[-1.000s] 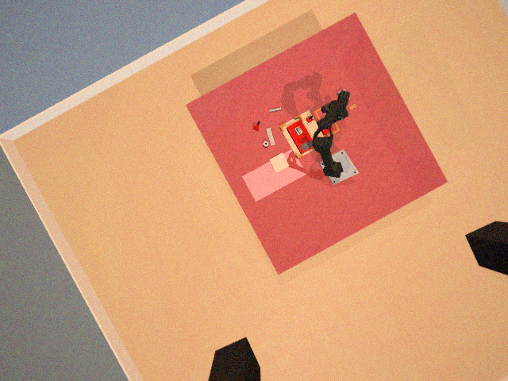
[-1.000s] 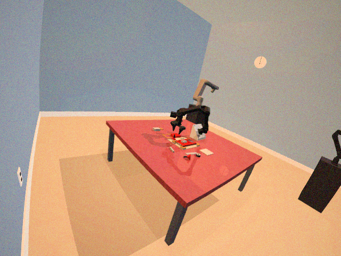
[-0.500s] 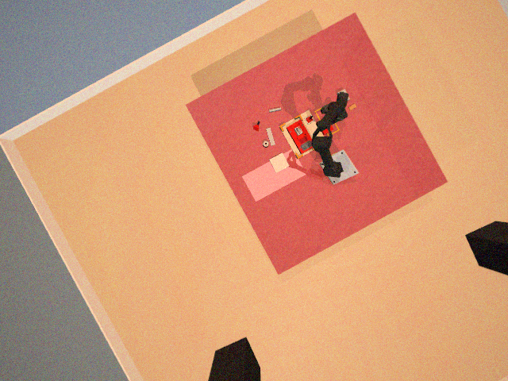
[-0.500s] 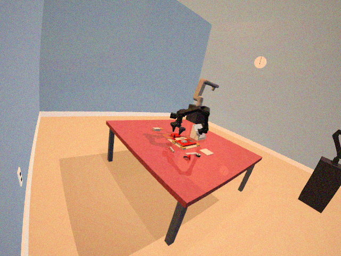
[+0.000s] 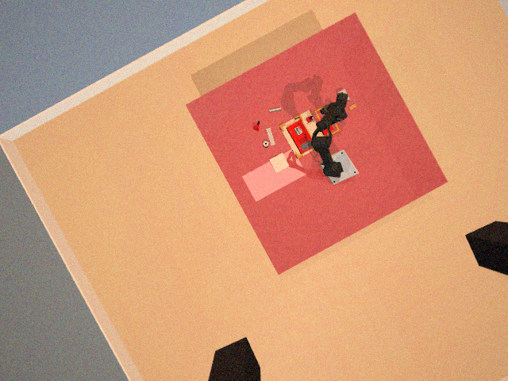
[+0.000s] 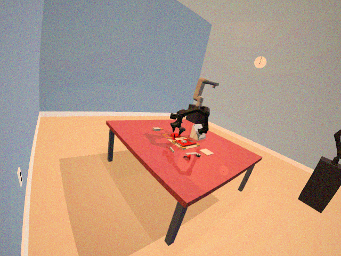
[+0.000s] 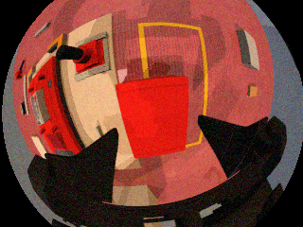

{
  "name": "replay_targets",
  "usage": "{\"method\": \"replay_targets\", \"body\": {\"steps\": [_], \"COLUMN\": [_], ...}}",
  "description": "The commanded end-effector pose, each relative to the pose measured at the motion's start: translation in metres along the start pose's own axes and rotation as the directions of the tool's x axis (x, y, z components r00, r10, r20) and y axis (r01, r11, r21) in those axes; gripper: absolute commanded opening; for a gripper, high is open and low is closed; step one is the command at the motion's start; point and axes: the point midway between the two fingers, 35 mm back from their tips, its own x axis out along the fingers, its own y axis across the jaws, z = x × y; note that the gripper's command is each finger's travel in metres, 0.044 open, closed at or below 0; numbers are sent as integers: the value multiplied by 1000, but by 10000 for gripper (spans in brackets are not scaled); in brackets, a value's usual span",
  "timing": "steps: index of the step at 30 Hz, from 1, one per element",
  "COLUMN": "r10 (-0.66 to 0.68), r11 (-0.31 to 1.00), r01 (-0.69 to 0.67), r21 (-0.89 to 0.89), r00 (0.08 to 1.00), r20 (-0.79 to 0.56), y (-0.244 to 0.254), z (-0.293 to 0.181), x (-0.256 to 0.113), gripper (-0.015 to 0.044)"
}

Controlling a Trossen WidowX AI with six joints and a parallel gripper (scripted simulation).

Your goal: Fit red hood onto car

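Note:
The red hood (image 7: pixel 153 118) (image 5: pixel 327 131) lies flat over the yellow outline (image 7: pixel 205 71), beside the jig. My gripper (image 7: pixel 159 126) (image 6: pixel 176 133) is open and empty above the table; in the wrist view its fingertips stand left and right of the hood. The red chassis (image 7: pixel 53 101) (image 5: pixel 294 132) sits in the beige jig (image 7: pixel 97 99), with the grey engine block (image 7: pixel 41 106) (image 5: pixel 298 130) on its deck. The pegs are too small to make out surely. The hood's corner holes are not visible. In the top view the arm hides the fingers.
A small red part with a black post (image 7: pixel 97 54) (image 5: pixel 309 119) stands in a grey frame on the jig. A pale block (image 7: pixel 251 49) (image 6: pixel 156 128) and an orange block (image 7: pixel 252 91) (image 5: pixel 352 106) lie beyond the outline. A beige plate (image 5: pixel 279 163) (image 6: pixel 206 151) lies across the jig.

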Motion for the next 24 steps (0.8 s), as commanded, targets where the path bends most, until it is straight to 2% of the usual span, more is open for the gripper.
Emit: {"method": "replay_targets", "body": {"steps": [1,24], "r10": [7,7], "r11": [1000,1000], "r01": [-7,-7], "r21": [4,3], "r00": [1000,1000], "r20": [-2,-2], "y": [1,1], "z": [-1,-1], "x": [4,16], "gripper": [440,440]}}
